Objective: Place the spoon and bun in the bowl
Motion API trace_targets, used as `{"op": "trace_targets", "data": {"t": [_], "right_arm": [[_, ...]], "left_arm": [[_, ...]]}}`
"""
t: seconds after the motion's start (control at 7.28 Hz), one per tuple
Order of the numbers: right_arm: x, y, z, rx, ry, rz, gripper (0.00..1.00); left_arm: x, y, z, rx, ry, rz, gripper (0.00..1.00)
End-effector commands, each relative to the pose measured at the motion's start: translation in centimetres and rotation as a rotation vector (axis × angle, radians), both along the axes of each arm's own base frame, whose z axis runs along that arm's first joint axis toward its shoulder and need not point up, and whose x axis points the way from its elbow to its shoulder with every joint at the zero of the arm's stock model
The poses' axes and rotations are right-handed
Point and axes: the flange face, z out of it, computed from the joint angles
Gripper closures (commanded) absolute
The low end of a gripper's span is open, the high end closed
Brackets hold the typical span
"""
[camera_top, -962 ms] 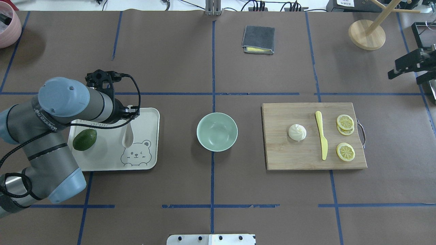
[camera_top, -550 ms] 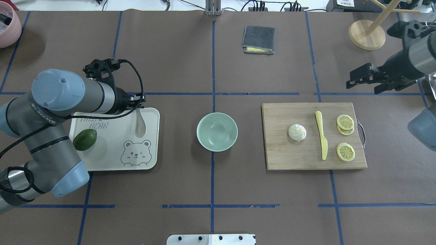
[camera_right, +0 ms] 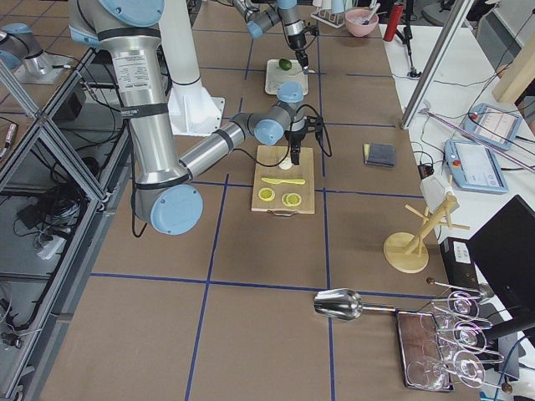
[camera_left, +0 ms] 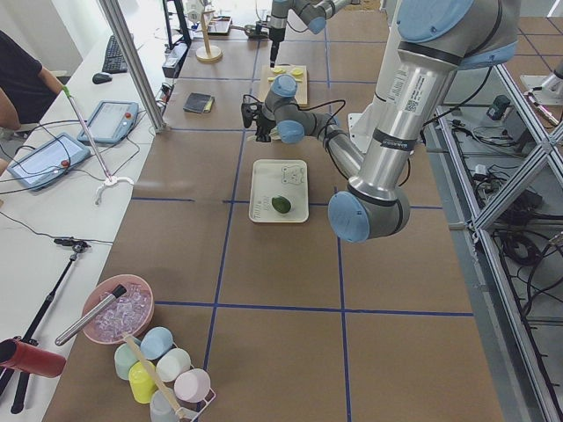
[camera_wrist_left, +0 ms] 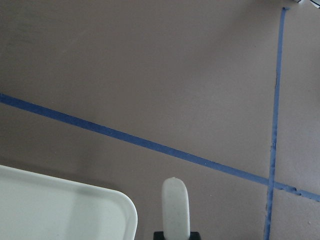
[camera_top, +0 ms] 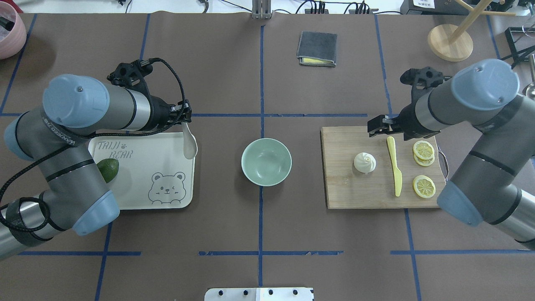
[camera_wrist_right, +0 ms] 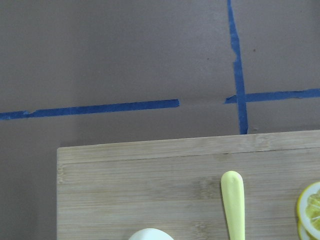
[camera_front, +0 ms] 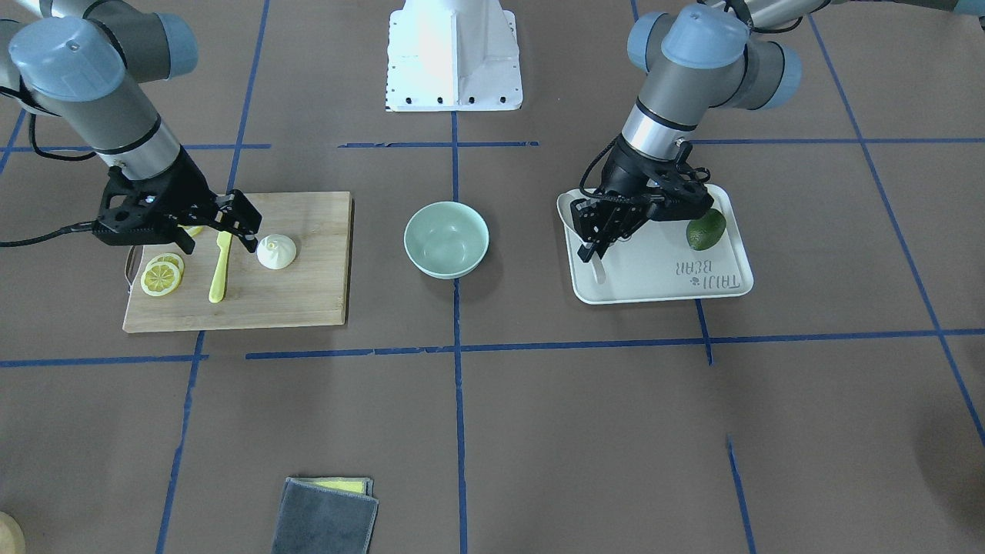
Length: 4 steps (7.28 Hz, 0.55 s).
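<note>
My left gripper (camera_top: 184, 119) is shut on the handle of the off-white spoon (camera_top: 191, 144) and holds it in the air over the far right corner of the bear-print tray (camera_top: 142, 196). The handle end shows in the left wrist view (camera_wrist_left: 175, 205). The mint-green bowl (camera_top: 266, 161) stands at the table's centre, empty. The white bun (camera_top: 365, 162) sits on the wooden cutting board (camera_top: 359, 192). My right gripper (camera_front: 215, 231) is open and hovers over the board's far edge, just beyond the bun (camera_front: 276, 251). The bun's top shows in the right wrist view (camera_wrist_right: 150, 234).
A yellow plastic knife (camera_top: 395, 167) and lemon slices (camera_top: 424, 186) lie on the board beside the bun. An avocado (camera_top: 109, 169) sits on the tray. A folded grey cloth (camera_top: 317, 49) and a wooden stand (camera_top: 450, 42) are at the far side.
My left gripper has lifted the spoon off the tray and carried it right, toward the bowl. My right arm has swung in from the right edge to over the board.
</note>
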Motion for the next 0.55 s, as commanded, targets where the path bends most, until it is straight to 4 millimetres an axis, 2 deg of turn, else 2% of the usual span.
{"op": "trace_targets", "data": {"t": [0.0,0.14,0.41], "right_arm": [[-4.5,2.0,0.6,-0.009,0.031,-0.008,0.0],[-5.0,2.2,0.8,-0.015,0.036,-0.013,0.0],[-6.5,2.4,2.7,-0.037,0.067,-0.035,0.0]], "left_arm": [[-0.8,-0.8,-0.5,0.005,0.007,-0.015,1.0],[-1.3,-1.4,-0.8,0.008,0.008,-0.024,1.0],[-1.6,-1.7,-1.3,0.014,0.013,-0.03,1.0]]}}
